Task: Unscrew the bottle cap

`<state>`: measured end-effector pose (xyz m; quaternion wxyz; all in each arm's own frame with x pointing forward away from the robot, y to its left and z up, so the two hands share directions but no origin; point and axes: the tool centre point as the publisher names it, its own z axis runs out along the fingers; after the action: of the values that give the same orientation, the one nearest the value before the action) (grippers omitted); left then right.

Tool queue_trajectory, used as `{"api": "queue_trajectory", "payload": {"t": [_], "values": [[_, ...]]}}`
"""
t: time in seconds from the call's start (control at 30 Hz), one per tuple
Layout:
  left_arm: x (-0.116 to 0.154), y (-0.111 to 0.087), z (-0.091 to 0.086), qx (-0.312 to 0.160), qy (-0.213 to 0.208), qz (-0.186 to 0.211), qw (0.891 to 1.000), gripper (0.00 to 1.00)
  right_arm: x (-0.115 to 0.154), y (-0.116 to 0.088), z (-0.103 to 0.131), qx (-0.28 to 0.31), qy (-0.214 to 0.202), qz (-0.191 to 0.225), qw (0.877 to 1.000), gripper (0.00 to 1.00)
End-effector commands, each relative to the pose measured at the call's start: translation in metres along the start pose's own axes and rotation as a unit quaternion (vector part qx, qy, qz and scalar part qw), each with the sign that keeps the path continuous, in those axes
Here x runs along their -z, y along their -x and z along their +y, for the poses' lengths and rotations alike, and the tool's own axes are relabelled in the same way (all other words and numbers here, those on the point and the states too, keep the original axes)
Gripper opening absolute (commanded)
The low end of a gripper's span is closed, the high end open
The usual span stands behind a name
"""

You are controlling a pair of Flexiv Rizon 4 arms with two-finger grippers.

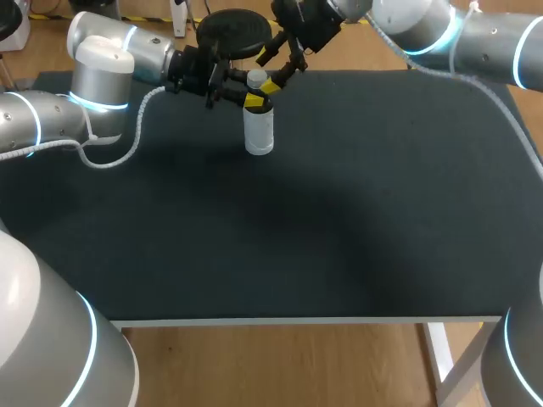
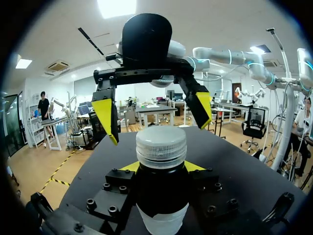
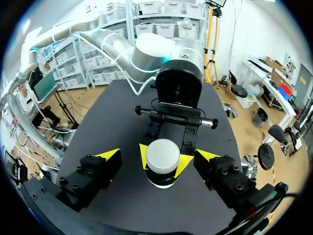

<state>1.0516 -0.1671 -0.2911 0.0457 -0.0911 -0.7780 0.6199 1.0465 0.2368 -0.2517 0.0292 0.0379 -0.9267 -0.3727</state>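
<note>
A dark bottle [image 1: 259, 131] with a white label and a pale ribbed cap [image 1: 256, 79] stands upright at the back of the black table [image 1: 339, 220]. My left gripper [image 1: 254, 101] comes in from the left and is shut on the bottle's shoulder just under the cap. In the left wrist view its yellow tips flank the bottle [image 2: 161, 196] below the cap [image 2: 161, 143]. My right gripper [image 3: 159, 155] hangs over the cap [image 3: 163, 154], open wide. Its fingertips [image 3: 108, 156] stand clear on either side, not touching the cap. From the left wrist view the right gripper [image 2: 155, 115] straddles the cap from above.
A round black stool seat [image 1: 235, 32] sits just beyond the table's far edge, behind the grippers. A grey cable [image 1: 127, 144] from my left arm loops onto the table at the left.
</note>
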Motion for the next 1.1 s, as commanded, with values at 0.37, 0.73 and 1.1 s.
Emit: {"api": "queue_trajectory", "payload": {"t": [0.37,0.73,1.1], "values": [[0.000,0.001,0.000,0.000,0.000,0.001,1.000,0.00,-0.010,-0.001,0.003,-0.009,-0.005,-0.043,0.999,1.00],[0.000,0.001,0.000,0.000,0.000,0.001,1.000,0.00,-0.016,0.002,0.003,-0.009,-0.004,-0.035,0.999,1.00],[0.000,0.001,0.000,0.000,0.000,0.001,1.000,0.00,-0.016,0.002,0.005,-0.008,0.002,-0.032,0.999,0.56]]}}
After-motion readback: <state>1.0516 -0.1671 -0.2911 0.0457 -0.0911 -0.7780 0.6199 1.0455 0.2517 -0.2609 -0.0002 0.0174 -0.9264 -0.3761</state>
